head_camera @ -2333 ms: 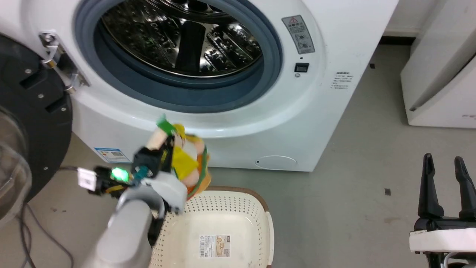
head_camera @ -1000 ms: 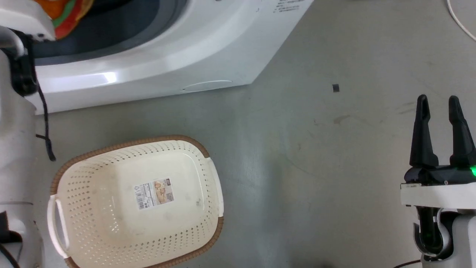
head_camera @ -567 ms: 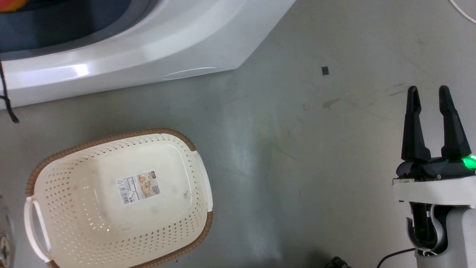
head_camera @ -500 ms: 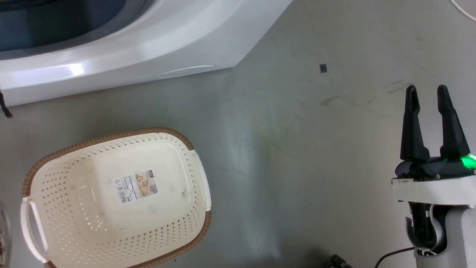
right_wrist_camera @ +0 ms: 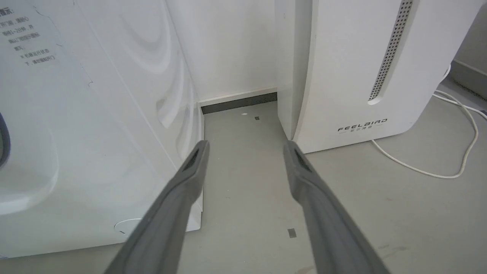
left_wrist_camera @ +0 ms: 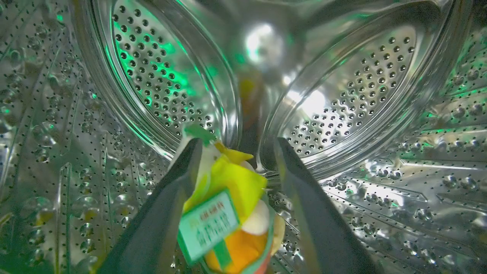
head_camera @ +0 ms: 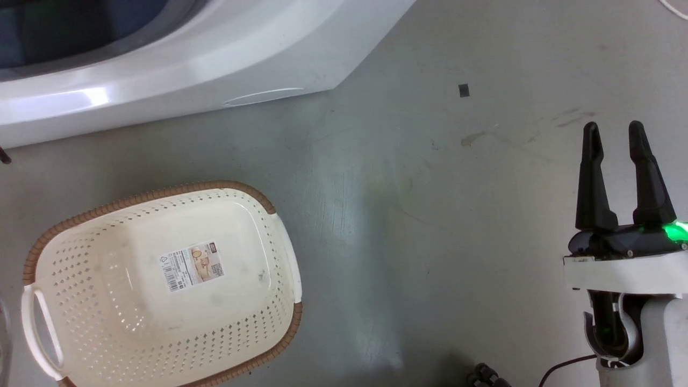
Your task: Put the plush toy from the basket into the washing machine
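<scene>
Where the washing machine [head_camera: 215, 48] meets the floor [head_camera: 403, 215], the basket [head_camera: 161, 196] sits just in front of it. Well to the machine's side hovers the right gripper [head_camera: 613, 126], fingers spread. Inside the machine's steel drum [left_wrist_camera: 342, 95] the left gripper [left_wrist_camera: 236, 141] stands parted, the plush toy [left_wrist_camera: 232, 186] between its fingers, against one of them.

Head view: bright, even light, sharp throughout. There is a glare streak on the washing machine [head_camera: 215, 59] at upper left, a pale sheen on the floor [head_camera: 430, 215] at lower centre, and a green lamp glow on the right gripper [head_camera: 613, 126].

Left wrist view: dimmer. The drum [left_wrist_camera: 361, 76] shows white glare at top centre and green reflections at upper left. The plush toy [left_wrist_camera: 232, 190] is blurred and the frame edges bow.

Right wrist view: flat and bright, with the fingers [right_wrist_camera: 171, 213] out of focus.
</scene>
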Available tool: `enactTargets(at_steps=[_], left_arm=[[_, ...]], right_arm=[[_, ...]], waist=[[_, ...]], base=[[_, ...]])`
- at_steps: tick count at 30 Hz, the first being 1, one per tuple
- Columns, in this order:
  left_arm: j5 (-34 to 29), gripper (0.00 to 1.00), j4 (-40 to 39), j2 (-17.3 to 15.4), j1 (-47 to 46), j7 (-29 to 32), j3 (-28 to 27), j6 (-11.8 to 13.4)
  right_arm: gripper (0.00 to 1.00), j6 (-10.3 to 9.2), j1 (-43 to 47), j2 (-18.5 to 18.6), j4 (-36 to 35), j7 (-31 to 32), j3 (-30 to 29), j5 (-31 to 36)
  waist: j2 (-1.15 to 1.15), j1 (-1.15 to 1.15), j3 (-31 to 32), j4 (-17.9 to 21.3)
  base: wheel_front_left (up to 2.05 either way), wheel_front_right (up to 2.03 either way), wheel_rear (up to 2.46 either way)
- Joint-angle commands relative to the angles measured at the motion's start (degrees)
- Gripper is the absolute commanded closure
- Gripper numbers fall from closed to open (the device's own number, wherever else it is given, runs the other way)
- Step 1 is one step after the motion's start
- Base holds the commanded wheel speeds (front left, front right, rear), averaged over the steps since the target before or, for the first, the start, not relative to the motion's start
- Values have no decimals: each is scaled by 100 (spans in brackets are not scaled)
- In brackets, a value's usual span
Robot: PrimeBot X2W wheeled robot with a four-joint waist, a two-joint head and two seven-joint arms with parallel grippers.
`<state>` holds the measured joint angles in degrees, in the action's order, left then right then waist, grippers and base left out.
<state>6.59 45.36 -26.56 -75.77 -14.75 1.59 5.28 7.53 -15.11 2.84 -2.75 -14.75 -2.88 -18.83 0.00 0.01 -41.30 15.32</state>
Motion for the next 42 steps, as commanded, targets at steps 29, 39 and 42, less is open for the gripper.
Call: enactTargets(at_steps=[29,39,42], left_arm=[[-60,0,-1902,1334,3801,-25,-477,-83],[-383,0,-2828,1816,5113,-25,-306,-148],[-324,0,-2963,1913,5445,-25,-294,-274]], right_arm=[[0,-4,702,4,-176,-25,70,1196],[0,-4,1089,4,-299,-25,108,1766],[0,-4,1202,4,-298,-25,81,1784]], waist=[[0,-1,2195,-987],[0,-1,2869,-1322],[0,-1,3061,-1364]], base=[[0,0,0],[0,0,0],[0,0,0]])
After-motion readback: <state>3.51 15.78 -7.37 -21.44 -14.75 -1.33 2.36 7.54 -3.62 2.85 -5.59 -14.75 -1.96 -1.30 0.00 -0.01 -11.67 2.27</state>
